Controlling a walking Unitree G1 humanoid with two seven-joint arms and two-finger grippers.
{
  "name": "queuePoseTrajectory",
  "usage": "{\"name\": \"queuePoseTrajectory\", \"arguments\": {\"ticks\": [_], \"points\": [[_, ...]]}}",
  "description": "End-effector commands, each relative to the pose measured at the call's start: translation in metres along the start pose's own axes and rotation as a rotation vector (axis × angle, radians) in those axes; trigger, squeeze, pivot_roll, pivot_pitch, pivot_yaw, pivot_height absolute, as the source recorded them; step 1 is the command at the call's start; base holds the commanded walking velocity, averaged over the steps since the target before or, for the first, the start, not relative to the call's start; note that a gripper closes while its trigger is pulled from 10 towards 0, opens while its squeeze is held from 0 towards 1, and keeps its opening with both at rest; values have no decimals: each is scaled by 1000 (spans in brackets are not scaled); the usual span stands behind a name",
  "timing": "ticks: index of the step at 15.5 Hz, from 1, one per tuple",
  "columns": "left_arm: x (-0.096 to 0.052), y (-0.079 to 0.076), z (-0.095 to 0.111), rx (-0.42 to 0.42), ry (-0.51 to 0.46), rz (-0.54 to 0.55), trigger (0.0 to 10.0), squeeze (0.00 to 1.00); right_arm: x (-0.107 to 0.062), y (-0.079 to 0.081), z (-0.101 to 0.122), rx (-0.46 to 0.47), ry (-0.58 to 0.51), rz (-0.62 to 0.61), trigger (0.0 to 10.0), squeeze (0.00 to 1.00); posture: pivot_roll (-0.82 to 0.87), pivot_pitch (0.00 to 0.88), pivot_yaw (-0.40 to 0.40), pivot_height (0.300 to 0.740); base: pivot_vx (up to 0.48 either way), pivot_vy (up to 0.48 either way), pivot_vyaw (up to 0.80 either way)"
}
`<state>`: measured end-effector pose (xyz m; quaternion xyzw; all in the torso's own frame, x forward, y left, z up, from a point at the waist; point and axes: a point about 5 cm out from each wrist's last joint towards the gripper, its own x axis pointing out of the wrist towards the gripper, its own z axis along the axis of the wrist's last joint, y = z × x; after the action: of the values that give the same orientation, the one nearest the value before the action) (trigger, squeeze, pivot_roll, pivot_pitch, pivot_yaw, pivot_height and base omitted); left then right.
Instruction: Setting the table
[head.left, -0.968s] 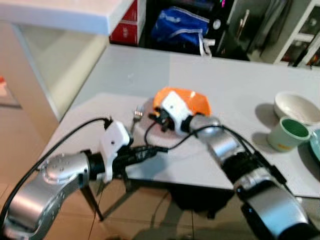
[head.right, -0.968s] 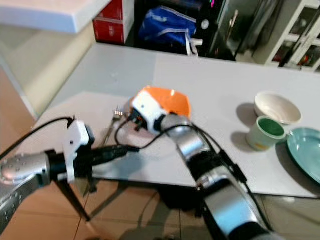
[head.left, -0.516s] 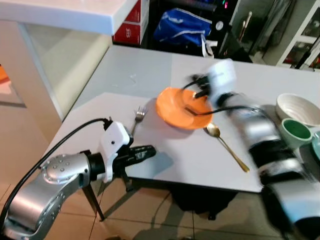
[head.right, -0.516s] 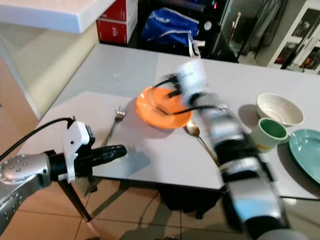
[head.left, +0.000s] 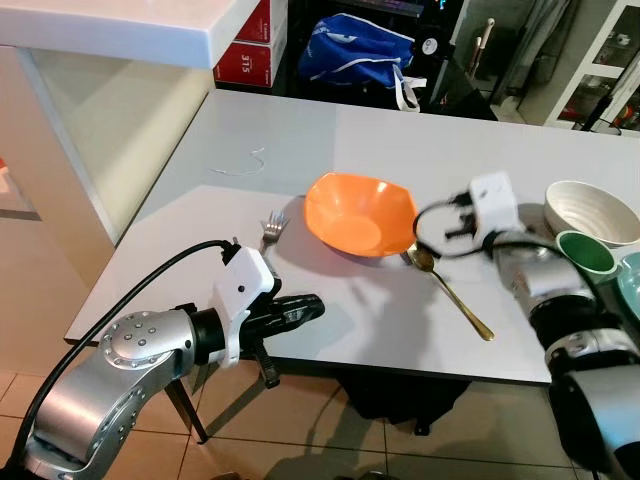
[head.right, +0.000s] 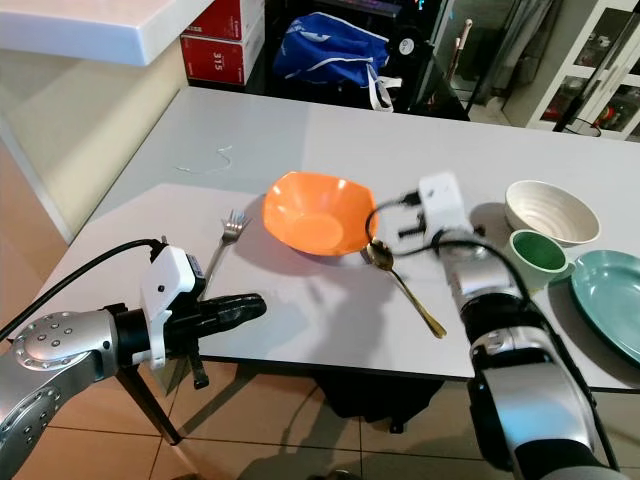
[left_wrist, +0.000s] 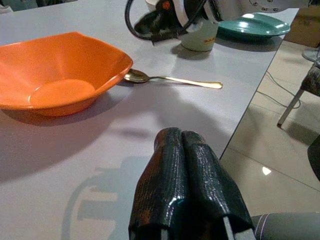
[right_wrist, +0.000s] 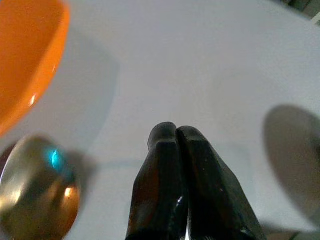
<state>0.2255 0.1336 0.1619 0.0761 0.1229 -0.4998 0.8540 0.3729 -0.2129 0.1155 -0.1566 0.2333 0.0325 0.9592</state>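
White table: I count, from my left, a fork, an orange bowl, a gold spoon whose bowl end seems to touch the bowl's rim, then green cup, white bowl, teal plate.
Left gripper: fingers pressed together, empty, at the table's near edge.
Right gripper: fingers closed, empty, above the spoon's head.

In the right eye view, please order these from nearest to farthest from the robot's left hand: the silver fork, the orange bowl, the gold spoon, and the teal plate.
From the left hand, at the table's near edge:
1. The silver metal fork, just beyond the hand, left of the bowl.
2. The orange plastic bowl, mid-table.
3. The gold metal spoon, right of the bowl, its head at the rim.
4. The teal plate, at the far right.
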Motion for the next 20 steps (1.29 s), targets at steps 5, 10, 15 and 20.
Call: {"name": "queuePoseTrajectory", "arguments": {"ticks": [5,10,15,20], "points": [[-2,-4,2,10,4,-8,10000,0,-2,29,-9,124,111,161,0,0,-31,0,-93,740,0,0,0],[-3,-5,2,9,3,-1,10000,0,-1,59,2,290,117,270,0,0,-19,0,-105,740,0,0,0],[-5,-3,1,9,11,17,10000,0,4,86,15,406,70,316,0,0,-5,0,-103,740,0,0,0],[-7,2,3,16,26,41,10000,0,2,133,62,413,-112,425,0,0,32,6,-93,740,0,0,0]]}}
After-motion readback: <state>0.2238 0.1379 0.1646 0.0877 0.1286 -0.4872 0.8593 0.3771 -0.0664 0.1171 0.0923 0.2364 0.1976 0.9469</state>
